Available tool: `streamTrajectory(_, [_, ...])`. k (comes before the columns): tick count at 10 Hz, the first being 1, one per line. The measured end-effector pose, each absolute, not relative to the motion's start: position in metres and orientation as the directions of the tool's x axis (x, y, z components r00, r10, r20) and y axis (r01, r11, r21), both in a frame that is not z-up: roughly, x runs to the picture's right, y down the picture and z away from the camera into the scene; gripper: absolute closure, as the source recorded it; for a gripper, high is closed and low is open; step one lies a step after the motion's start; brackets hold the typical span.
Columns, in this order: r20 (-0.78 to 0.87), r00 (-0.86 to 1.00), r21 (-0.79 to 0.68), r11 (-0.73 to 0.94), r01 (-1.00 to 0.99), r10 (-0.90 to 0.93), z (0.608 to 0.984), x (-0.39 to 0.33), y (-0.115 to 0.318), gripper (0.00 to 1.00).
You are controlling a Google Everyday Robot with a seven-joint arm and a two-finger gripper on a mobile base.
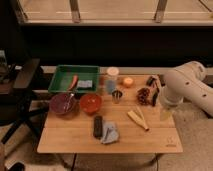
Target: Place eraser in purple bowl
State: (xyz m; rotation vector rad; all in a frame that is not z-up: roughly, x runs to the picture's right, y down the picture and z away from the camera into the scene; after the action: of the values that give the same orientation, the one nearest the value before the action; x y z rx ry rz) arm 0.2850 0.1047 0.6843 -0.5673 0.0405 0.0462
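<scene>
Dark oblong eraser [98, 126]; claw [155, 93] seemingly right.

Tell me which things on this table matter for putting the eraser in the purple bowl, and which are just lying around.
For the job: dark rectangular eraser; round purple bowl; the robot's hand, at the right edge of the wooden table.

Lying about: orange-red bowl; green plastic tray; small metal cup; crumpled blue-grey cloth.
</scene>
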Motion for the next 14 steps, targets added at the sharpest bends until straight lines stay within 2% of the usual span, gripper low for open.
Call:
streamTrajectory(10, [-0.046,0.997,-0.547,0.834,-0.073,0.057,0.683,0.282,0.105,0.35])
streamTrajectory(14, [0.034,0.996,-0.596,0.802,-0.047,0.084,0.692,0.213,0.115,0.35])
